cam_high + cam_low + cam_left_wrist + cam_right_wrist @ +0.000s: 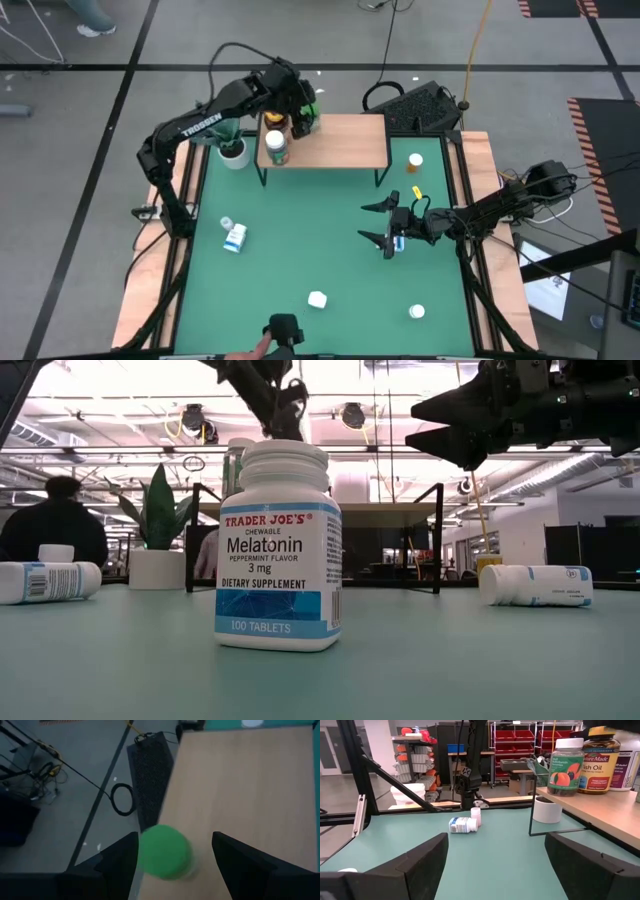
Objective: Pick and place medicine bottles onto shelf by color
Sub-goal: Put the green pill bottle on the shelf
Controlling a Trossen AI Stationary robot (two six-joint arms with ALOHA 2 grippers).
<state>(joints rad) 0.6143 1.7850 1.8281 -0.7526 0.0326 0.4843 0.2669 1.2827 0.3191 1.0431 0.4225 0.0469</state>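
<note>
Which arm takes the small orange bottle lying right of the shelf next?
Right. The right gripper hangs open and empty over the mat near the orange bottle; the left gripper is busy at the light-wood shelf with a green-capped bottle.

Green-capped bottle (165,851) on light-wood shelf (250,785); green table (310,250).

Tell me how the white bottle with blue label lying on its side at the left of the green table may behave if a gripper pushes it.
The white, blue-labelled bottle lying on its side is round, so it will probably roll rather than slide on the smooth green table. It looks like light plastic, so a small nudge may move it far. A small white-capped bottle stands close by and could be knocked.
</note>
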